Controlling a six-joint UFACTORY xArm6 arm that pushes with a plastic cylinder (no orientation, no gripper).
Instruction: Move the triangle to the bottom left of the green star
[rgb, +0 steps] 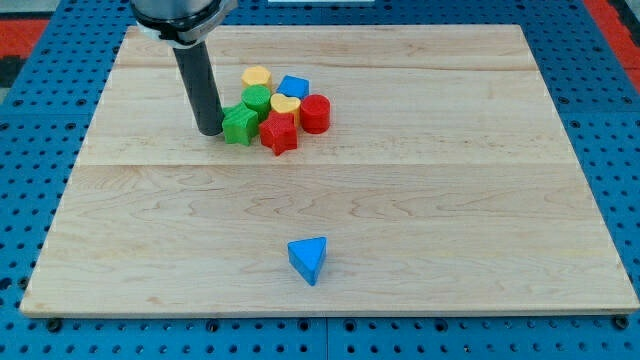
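A blue triangle (308, 259) lies alone near the view's bottom, a little left of the board's middle. A green star (239, 126) sits at the left end of a cluster near the view's top. My tip (210, 131) rests on the board just left of the green star, touching or almost touching it. The triangle is far below and to the right of my tip.
The cluster also holds a green round block (258, 100), a yellow block (257, 77), a blue block (293, 87), a yellow heart (285, 105), a red star (279, 133) and a red cylinder (315, 114). The wooden board (450, 200) lies on a blue pegboard.
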